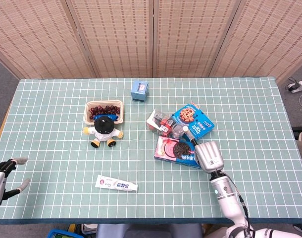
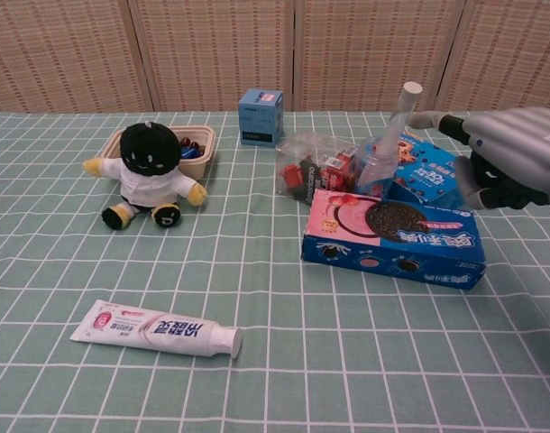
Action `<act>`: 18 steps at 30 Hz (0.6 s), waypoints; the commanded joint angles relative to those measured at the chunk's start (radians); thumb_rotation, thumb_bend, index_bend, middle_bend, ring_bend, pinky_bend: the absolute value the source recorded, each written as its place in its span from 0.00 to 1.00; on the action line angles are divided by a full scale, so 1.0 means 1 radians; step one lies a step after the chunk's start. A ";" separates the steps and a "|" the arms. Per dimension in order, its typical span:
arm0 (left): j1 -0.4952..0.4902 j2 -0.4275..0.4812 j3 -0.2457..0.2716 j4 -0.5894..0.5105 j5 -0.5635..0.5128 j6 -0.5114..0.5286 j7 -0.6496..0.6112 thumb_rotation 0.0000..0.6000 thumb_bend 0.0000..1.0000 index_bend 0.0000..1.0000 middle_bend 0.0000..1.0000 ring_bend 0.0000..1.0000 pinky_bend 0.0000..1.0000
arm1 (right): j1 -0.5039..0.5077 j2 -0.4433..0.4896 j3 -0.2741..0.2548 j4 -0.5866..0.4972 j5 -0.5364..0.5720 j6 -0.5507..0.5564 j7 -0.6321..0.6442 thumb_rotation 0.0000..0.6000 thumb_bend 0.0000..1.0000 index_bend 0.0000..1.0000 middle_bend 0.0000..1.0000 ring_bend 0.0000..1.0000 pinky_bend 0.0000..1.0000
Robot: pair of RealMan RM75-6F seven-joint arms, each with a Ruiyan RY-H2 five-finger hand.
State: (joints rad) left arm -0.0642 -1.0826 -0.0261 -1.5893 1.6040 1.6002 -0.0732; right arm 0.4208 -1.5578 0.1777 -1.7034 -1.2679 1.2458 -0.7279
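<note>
Worktop (image 1: 52, 99), green checked cloth, fills the frame below folding screens (image 1: 151, 37).

- Right hand (image 1: 207, 156): lower right of centre, over the right end of the cookie box (image 1: 176, 150); fingers apart, nothing held.
- Blue snack box (image 1: 194, 120), clear bottle (image 1: 178, 131), small packets (image 1: 158, 121): clustered just above the cookie box.
- Left hand (image 1: 5, 176): lower left edge, fingers spread, empty.
- Plush doll (image 1: 105, 130): left of centre, touching the grape tray (image 1: 104, 110) above it.
- Small blue carton (image 1: 139, 90): upper centre.
- Toothpaste (image 1: 117, 184): lower centre.

Right robot hand (image 2: 509, 158) hemmed by bottle (image 2: 388, 149), cookie boxes (image 2: 392, 236), open cloth (image 1: 52, 148) right
</note>
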 commanded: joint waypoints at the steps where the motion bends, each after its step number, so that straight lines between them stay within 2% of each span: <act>1: 0.000 0.001 0.000 0.000 0.000 -0.001 0.000 1.00 0.24 0.39 0.40 0.44 0.59 | 0.007 -0.004 -0.002 -0.001 0.000 0.001 -0.001 1.00 0.80 0.07 0.99 1.00 1.00; 12: 0.001 0.002 0.002 -0.002 0.006 -0.001 0.002 1.00 0.24 0.39 0.40 0.44 0.59 | 0.039 -0.015 0.001 -0.007 0.010 -0.001 -0.012 1.00 0.80 0.07 0.99 1.00 1.00; 18: 0.001 0.004 0.003 -0.004 0.005 -0.003 0.002 1.00 0.24 0.39 0.40 0.44 0.59 | 0.026 0.010 -0.022 -0.028 -0.029 0.029 0.026 1.00 0.78 0.07 0.98 1.00 1.00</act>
State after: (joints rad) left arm -0.0629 -1.0789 -0.0231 -1.5929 1.6090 1.5968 -0.0714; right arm 0.4525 -1.5573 0.1624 -1.7253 -1.2868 1.2665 -0.7156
